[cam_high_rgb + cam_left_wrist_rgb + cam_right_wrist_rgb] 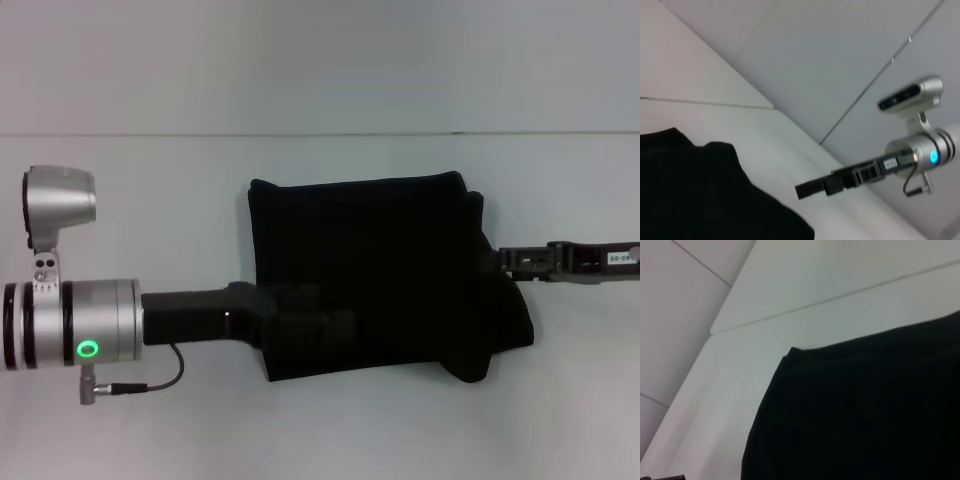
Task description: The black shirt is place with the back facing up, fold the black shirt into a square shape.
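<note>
The black shirt [380,275] lies folded into a rough rectangle in the middle of the white table [150,430]. Its right front corner bulges outward. My left gripper [300,315] reaches in from the left and sits over the shirt's left front part, black against black. My right gripper [492,262] comes in from the right and stops at the shirt's right edge. In the left wrist view the right gripper [802,190] hangs just off the shirt [700,195], a little apart from the cloth. The right wrist view shows the shirt [865,410] close below, with one corner lying flat.
The table's far edge meets another white tabletop [320,60]. My left arm's silver wrist with a green ring light [88,349] and a thin cable [150,385] hangs over the table's left side.
</note>
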Robot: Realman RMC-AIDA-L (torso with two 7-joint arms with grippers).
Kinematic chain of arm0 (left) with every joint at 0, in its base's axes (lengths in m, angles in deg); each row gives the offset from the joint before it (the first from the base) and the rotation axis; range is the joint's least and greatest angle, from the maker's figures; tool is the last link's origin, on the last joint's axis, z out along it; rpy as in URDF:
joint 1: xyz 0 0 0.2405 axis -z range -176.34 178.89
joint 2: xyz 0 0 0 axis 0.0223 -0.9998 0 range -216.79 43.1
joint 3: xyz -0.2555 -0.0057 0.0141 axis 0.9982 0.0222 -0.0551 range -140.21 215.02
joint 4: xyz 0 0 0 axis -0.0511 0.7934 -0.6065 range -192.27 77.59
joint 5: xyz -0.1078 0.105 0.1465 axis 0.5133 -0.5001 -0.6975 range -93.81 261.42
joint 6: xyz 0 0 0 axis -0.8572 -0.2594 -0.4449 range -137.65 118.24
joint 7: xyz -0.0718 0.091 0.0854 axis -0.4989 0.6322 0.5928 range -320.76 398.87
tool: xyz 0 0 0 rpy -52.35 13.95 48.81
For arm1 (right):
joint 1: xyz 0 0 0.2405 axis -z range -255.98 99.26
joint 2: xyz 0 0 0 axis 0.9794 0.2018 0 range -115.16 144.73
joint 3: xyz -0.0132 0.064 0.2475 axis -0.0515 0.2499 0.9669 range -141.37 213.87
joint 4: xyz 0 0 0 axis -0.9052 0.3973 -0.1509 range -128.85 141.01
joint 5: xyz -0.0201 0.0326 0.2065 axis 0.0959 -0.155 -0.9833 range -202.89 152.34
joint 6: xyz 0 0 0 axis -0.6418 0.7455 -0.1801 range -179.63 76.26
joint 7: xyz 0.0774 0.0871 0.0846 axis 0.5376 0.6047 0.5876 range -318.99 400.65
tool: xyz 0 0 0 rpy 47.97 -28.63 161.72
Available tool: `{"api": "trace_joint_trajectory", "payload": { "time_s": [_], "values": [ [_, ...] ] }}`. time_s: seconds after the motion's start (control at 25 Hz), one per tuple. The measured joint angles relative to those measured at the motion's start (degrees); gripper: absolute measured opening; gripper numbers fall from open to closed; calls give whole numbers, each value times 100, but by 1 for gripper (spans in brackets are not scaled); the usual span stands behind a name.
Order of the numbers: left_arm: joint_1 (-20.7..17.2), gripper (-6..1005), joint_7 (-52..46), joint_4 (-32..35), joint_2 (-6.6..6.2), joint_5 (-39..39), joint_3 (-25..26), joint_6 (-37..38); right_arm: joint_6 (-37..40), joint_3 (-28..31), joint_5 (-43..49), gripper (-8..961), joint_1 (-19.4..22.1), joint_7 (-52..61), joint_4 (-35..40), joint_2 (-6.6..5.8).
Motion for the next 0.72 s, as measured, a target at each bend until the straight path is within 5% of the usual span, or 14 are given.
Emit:
{"api": "trace_joint_trajectory", "payload": {
  "time_s": [0.36, 0.72],
  "values": [
    [41, 949, 402, 33, -6, -235, -56, 81, -450, -81, 175, 928, -194, 29, -357, 41],
    [65, 949, 422, 51, -15, -236, -62, 8, -771, -92, 207, 928, -315, 17, -392, 207]
  ]
}}
